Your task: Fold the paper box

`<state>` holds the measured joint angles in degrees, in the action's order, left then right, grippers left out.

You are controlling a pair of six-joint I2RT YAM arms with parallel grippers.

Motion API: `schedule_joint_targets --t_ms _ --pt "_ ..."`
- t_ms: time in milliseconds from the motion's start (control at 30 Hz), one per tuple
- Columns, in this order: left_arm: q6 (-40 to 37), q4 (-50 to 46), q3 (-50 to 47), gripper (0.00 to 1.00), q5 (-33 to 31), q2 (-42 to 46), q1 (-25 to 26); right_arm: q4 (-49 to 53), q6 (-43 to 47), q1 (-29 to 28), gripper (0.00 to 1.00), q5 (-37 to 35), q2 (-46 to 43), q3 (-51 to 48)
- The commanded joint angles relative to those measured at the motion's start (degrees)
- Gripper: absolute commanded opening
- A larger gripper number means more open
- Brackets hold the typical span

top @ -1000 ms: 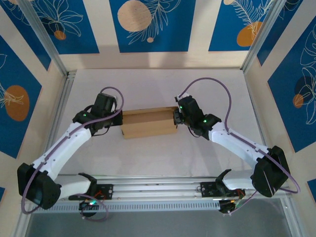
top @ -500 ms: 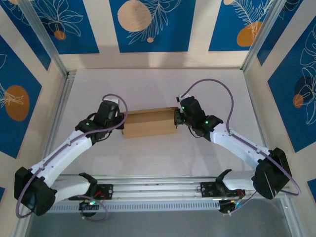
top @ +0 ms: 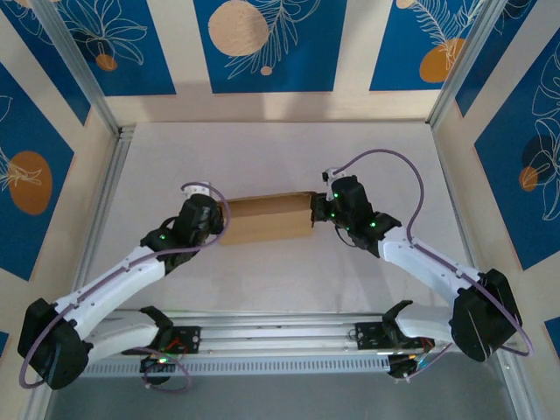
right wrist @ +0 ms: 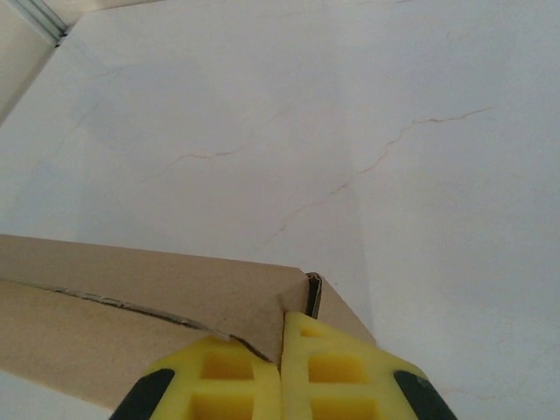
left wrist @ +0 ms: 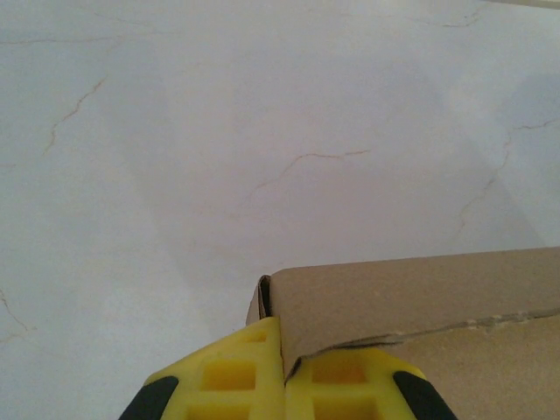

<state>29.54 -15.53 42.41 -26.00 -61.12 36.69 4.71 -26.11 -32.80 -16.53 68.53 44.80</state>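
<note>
The paper box (top: pixel 267 219) is a shallow brown cardboard box lying across the middle of the table. My left gripper (top: pixel 220 224) is at its left end and my right gripper (top: pixel 317 213) at its right end. In the left wrist view the yellow fingers (left wrist: pixel 229 376) of the left gripper (left wrist: pixel 284 372) are shut on the edge of a wall of the paper box (left wrist: pixel 420 293). In the right wrist view the right gripper (right wrist: pixel 281 372) is likewise shut, its fingers (right wrist: pixel 337 372) pinching the corner wall of the paper box (right wrist: pixel 149 293).
The pale marbled table top (top: pixel 280 149) stretches beyond the box to the back wall. Metal frame rails (top: pixel 105 201) run along the left and right sides. The arm bases and a rail (top: pixel 280 337) occupy the near edge.
The left wrist has swung nearer and to the right, staying on the box's left end. The right wrist has shifted slightly right and nearer. The box has hardly moved.
</note>
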Motion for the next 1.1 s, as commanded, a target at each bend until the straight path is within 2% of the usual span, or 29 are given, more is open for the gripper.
schedule_joint_targets --t_ms 0,267,433,533,633,733,800,1067 --pt "0.4 -6.1 -1.5 0.0 -0.4 -2.1 0.6 9.4 -1.7 1.6 0.17 6.4 -2.2 -2.8" --pt "-1.0 -7.1 0.7 0.0 -0.6 -4.7 0.7 9.0 -0.8 7.0 0.38 16.3 -8.1 -2.4" --pt "-1.7 -7.6 1.4 0.0 -0.9 -5.2 0.7 6.8 -0.5 11.1 0.52 25.5 -12.6 -3.0" --pt "-2.2 -7.0 1.3 0.0 -0.6 -5.1 0.7 4.5 -2.4 13.3 0.55 30.5 -14.7 -3.0" --pt "-2.8 -6.7 1.4 0.0 -0.5 -5.2 0.8 6.6 -7.5 14.8 0.58 27.6 -13.3 -0.3" --pt "-3.2 -6.8 1.6 0.0 -0.5 -5.5 0.7 14.2 -13.0 15.2 0.59 23.8 -7.3 6.2" --pt "-3.4 -6.5 1.7 0.0 -0.4 -5.5 0.8 16.8 -15.2 14.8 0.6 23.9 -3.5 9.7" --pt "-3.7 -5.8 1.7 0.0 -0.1 -6.0 1.2 18.9 -17.0 10.3 0.6 19.2 5.8 17.0"
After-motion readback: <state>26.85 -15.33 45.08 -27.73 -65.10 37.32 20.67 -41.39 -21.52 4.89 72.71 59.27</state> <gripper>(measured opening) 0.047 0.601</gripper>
